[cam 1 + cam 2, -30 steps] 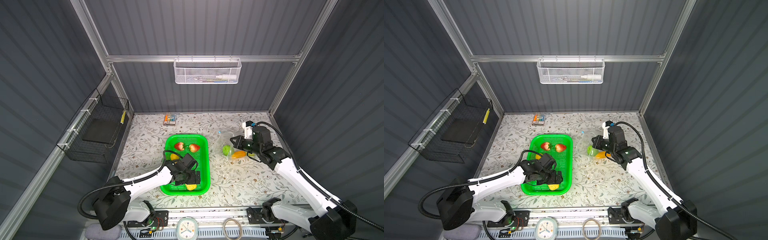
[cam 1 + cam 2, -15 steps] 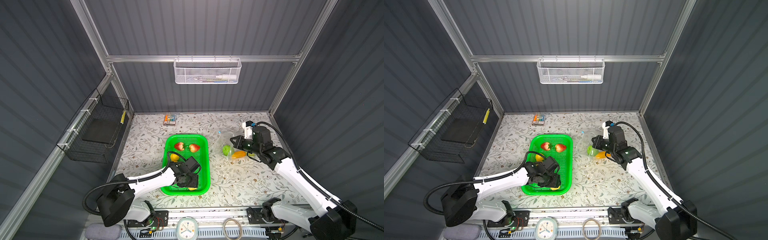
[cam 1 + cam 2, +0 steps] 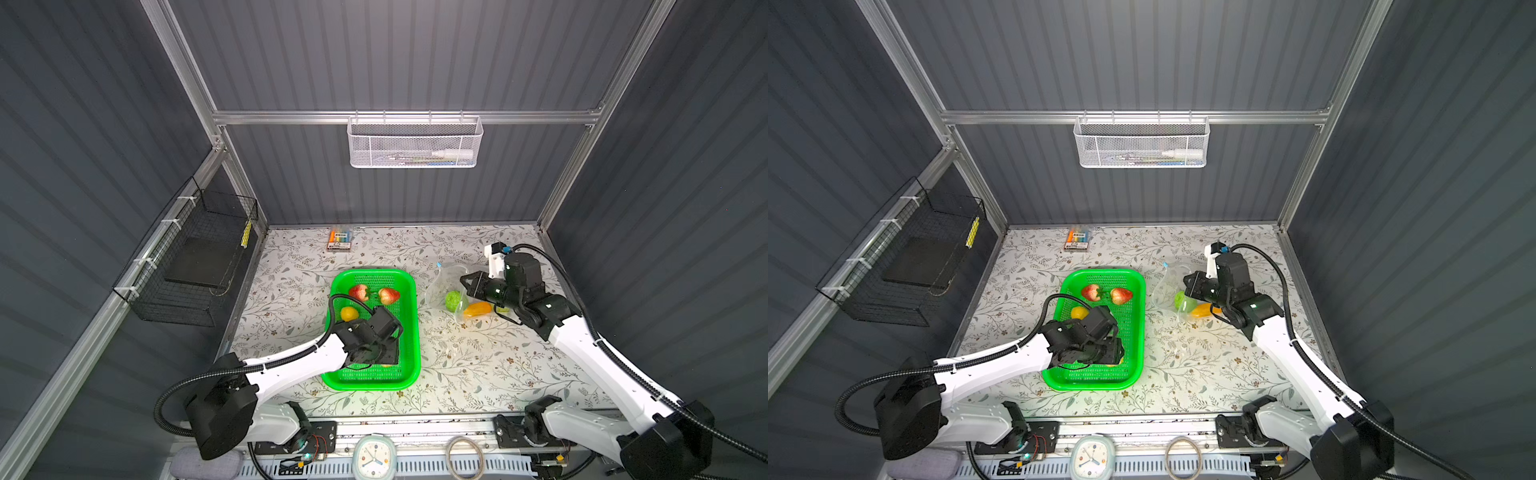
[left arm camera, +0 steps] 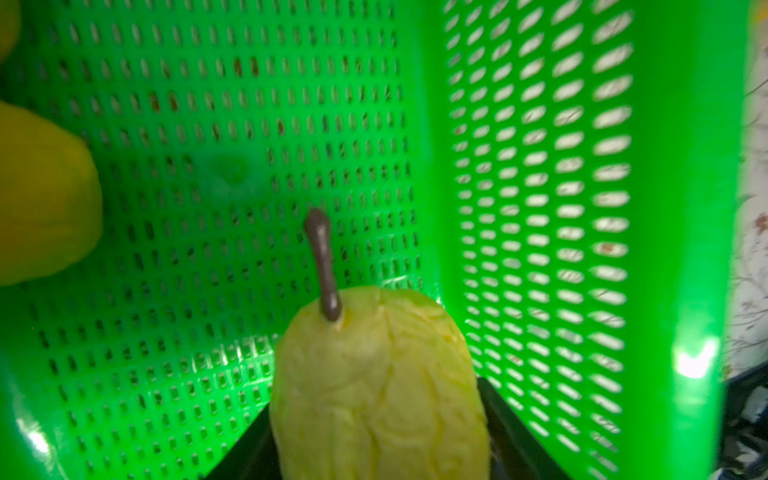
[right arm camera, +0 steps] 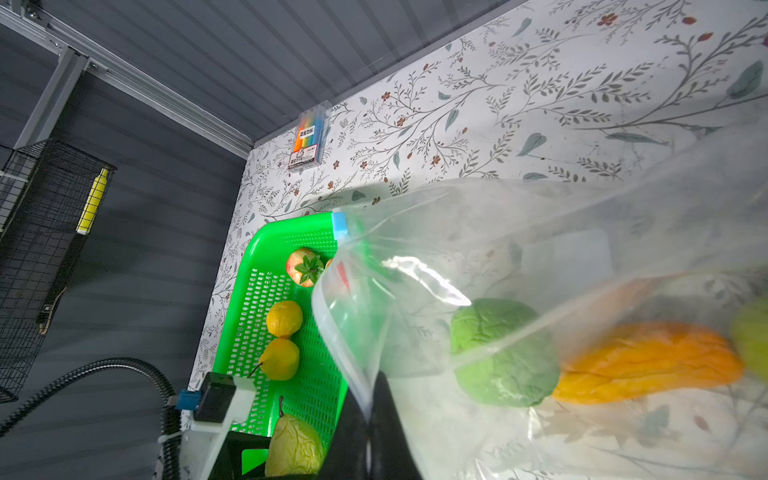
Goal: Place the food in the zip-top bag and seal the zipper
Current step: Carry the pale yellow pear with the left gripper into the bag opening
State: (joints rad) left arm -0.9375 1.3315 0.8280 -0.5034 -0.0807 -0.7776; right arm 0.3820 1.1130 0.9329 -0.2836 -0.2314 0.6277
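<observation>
Yellow bumpy fruit [image 4: 374, 386] clamped in left hand [image 3: 386, 355] near tray [image 4: 540, 208] wall; right hand [image 3: 466, 283] pinching bag [image 5: 582, 232] rim

Left hand [image 3: 390, 356] points down, gripping; right hand [image 3: 464, 283] lies level, pinched closed.

Glossy clr plastic bag [image 5: 540, 216], perf'd shiny plastic tray [image 4: 540, 208]
</observation>
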